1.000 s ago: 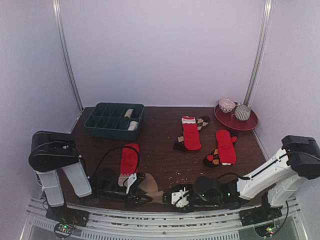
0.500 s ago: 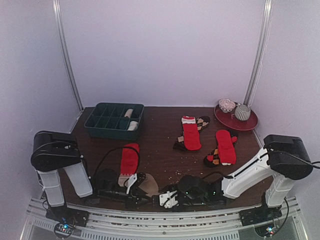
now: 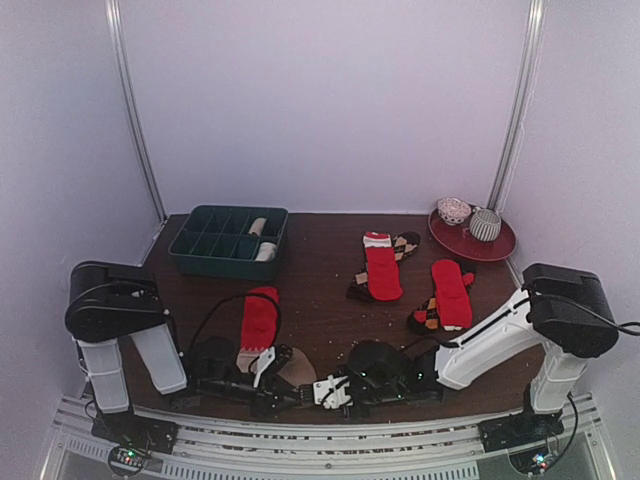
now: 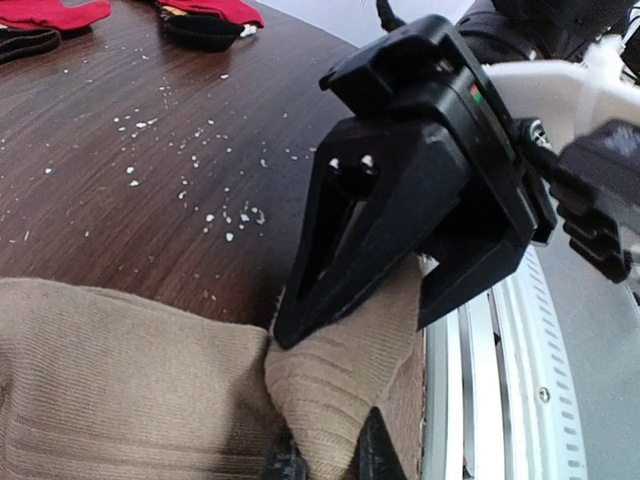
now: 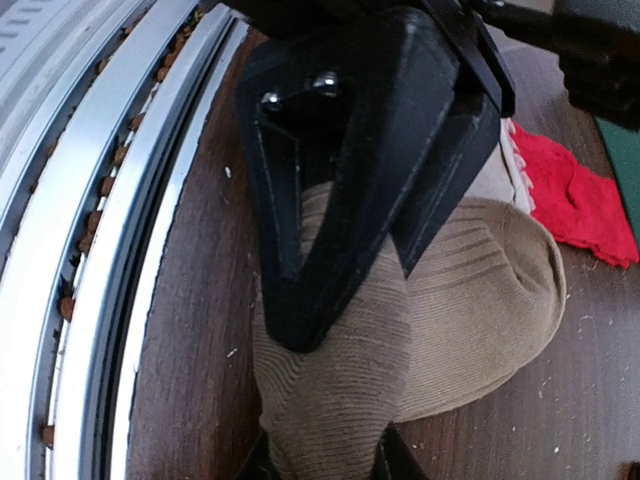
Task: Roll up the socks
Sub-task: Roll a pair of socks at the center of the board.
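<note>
Our right gripper (image 5: 325, 462) has slid in and nipped the tan sock (image 5: 480, 300) our left gripper (image 4: 320, 462) already pinches, readying the roll

Pale lilac walls (image 3: 320, 100) were seen on three sides, joined at metal posts (image 3: 137, 120). A dark wooden table (image 3: 320, 290) was lit evenly, strewn with what may have been white crumbs (image 4: 215, 215). Its near edge was bordered by ribbed metal rails (image 3: 300, 440).
</note>
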{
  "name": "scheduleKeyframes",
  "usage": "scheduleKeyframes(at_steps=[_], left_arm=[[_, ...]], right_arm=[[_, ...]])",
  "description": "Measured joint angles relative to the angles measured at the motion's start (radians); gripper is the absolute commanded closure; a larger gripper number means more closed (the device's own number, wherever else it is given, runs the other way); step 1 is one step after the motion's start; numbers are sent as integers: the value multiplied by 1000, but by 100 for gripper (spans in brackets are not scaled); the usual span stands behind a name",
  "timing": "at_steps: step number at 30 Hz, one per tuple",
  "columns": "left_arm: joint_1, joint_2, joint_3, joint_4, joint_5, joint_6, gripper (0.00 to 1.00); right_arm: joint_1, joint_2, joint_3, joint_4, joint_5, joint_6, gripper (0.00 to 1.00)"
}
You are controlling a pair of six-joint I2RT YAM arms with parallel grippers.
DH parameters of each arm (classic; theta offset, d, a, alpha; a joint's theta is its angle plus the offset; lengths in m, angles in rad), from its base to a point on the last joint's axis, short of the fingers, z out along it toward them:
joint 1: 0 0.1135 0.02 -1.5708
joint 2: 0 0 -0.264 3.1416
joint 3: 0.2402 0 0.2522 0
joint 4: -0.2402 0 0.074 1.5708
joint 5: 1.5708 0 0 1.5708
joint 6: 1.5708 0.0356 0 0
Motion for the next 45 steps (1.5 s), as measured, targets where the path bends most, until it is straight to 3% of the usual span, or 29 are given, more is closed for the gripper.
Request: scheduleKeyframes(at_steps=[5,13,16,20,24,32,38,45], left_arm=[[7,-8,10,-33,14,15,64],[-3,-212,38,-336,-33,66,54],[-3,-318,60,-467,-94,95,55],[8,-378,96,-571,-173,126,76],[55,-322,124,-624,-206,148,83],[71,-128,268,-608,-181,172,84],[69,-44,401,-666,-141,239,86],[69,-33,417,-676,-131,269,87]], right_arm=[[-14,0,71,-139,-39,64,88],[-17,-26,88,-224,-55,214,88],[-17,-55,64,-246,-52,262,88],[-16,-89,32,-259,-48,315,88],[-10,-102,18,-260,-41,349,88],[19,-102,32,-293,-10,363,87],[30,-89,114,-430,-10,339,87],[-78,-9,192,-452,-254,440,87]])
